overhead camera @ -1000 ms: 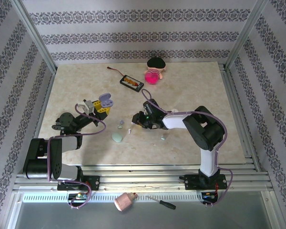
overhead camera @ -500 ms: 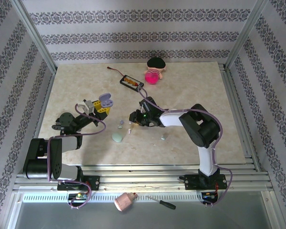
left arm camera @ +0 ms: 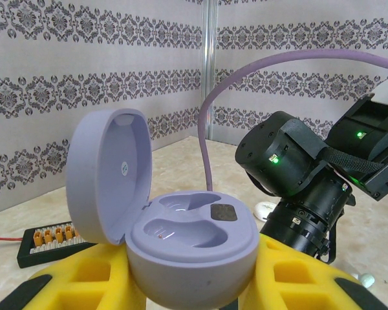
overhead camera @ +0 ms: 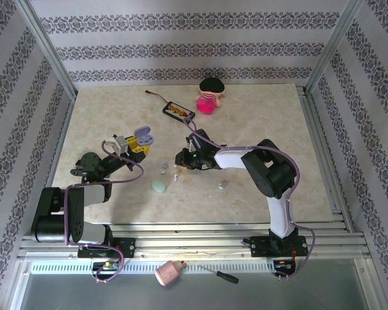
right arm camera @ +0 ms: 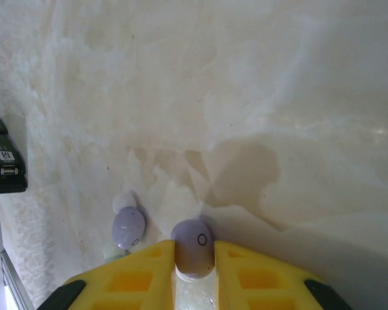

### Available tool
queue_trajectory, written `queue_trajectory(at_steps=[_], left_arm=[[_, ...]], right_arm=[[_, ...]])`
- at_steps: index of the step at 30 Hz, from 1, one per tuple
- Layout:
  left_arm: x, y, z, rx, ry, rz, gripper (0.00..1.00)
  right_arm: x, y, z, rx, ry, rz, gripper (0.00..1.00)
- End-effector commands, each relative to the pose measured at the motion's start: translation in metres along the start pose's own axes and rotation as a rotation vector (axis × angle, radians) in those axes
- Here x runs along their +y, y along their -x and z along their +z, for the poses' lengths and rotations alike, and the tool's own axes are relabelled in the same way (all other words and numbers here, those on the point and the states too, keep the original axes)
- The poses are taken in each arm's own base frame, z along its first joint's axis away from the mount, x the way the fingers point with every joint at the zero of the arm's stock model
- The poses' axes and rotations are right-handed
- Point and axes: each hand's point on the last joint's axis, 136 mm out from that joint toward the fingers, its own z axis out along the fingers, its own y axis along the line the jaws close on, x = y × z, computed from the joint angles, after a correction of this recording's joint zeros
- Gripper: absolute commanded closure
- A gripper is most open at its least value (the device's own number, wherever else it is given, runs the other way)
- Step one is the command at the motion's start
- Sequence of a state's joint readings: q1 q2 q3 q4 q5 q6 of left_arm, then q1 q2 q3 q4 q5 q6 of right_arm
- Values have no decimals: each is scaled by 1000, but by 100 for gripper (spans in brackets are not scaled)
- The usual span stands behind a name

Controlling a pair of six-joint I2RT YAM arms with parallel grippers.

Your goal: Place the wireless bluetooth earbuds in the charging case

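Observation:
My left gripper (overhead camera: 137,146) (left arm camera: 191,287) is shut on the lavender charging case (left arm camera: 193,244) (overhead camera: 142,136) and holds it up off the table. Its lid (left arm camera: 108,174) stands open and both wells are bare. My right gripper (overhead camera: 179,163) (right arm camera: 194,259) is down at the table in the middle, its yellow fingers (right arm camera: 145,271) pressed against both sides of a lavender earbud (right arm camera: 194,245). A second lavender earbud (right arm camera: 128,227) with a white tip lies on the table just to the left of it.
A mint case (overhead camera: 159,186) lies closed near the right gripper. Small mint pieces (overhead camera: 163,172) (overhead camera: 221,186) lie around it. A black battery pack (overhead camera: 179,112) and a pink toy (overhead camera: 208,103) sit at the back. The right arm's black wrist (left arm camera: 297,174) is close to the held case.
My right gripper has slid a little to the left and its fingers have closed in on the lavender earbud. The left arm and the case have not moved.

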State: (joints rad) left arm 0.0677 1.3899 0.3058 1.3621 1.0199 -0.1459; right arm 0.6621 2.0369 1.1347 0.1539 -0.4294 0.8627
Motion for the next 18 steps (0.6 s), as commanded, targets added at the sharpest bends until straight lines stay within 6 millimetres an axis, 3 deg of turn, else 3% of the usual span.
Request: queue_trajectory(at_steps=[1, 5, 10, 18], left_arm=[[0, 11, -4, -29, -3, 65, 85], [0, 9, -4, -21, -3, 62, 85], [0, 8, -4, -10, -2, 59, 85], [-2, 7, -2, -6, -16, 53, 84]], right_arm=[[-17, -4, 5, 9, -65, -33, 80], [-11, 3, -10, -28, -83, -86, 79], [-20, 6, -41, -73, -129, -114, 78], [-64, -14, -89, -68, -302, -143, 77]])
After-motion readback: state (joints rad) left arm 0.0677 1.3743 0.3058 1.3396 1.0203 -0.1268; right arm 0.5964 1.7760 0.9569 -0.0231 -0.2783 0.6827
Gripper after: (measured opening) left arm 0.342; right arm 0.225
